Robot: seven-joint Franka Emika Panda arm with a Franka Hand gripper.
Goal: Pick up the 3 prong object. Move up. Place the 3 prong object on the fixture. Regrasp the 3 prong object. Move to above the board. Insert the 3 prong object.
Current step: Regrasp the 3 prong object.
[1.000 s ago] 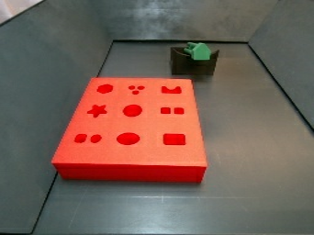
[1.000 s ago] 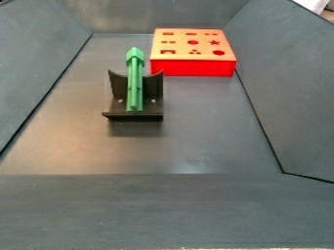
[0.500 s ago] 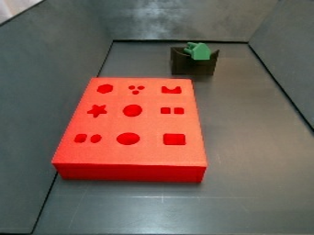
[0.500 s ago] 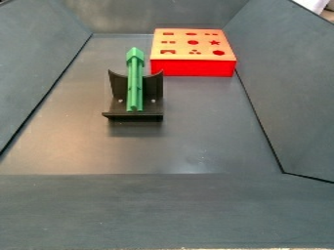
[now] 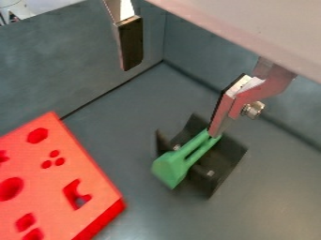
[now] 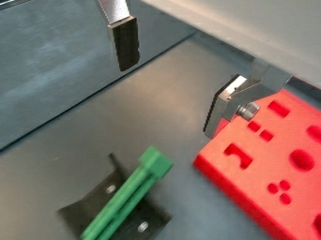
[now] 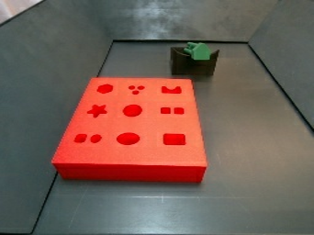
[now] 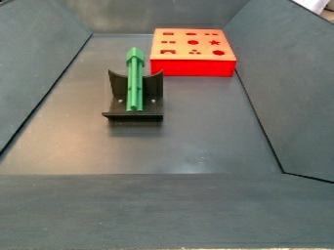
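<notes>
The green 3 prong object (image 8: 133, 73) lies along the notch of the dark fixture (image 8: 133, 112), sticking out past it; both side views show it (image 7: 196, 50). The red board (image 7: 132, 124) lies flat on the floor, apart from the fixture (image 7: 194, 64). My gripper (image 5: 174, 98) shows only in the wrist views. It is open and empty, hanging above the floor. In a wrist view one finger (image 5: 232, 108) stands just over the 3 prong object (image 5: 189, 159) without closing on it. It is also open in a wrist view (image 6: 170, 96) above the peg (image 6: 126, 202).
Grey sloped walls (image 8: 53, 88) enclose the dark floor (image 8: 196, 137). The board (image 8: 193, 51) sits near the far wall in a side view. In the wrist views the board (image 6: 282, 164) lies beside the fixture (image 6: 88, 201).
</notes>
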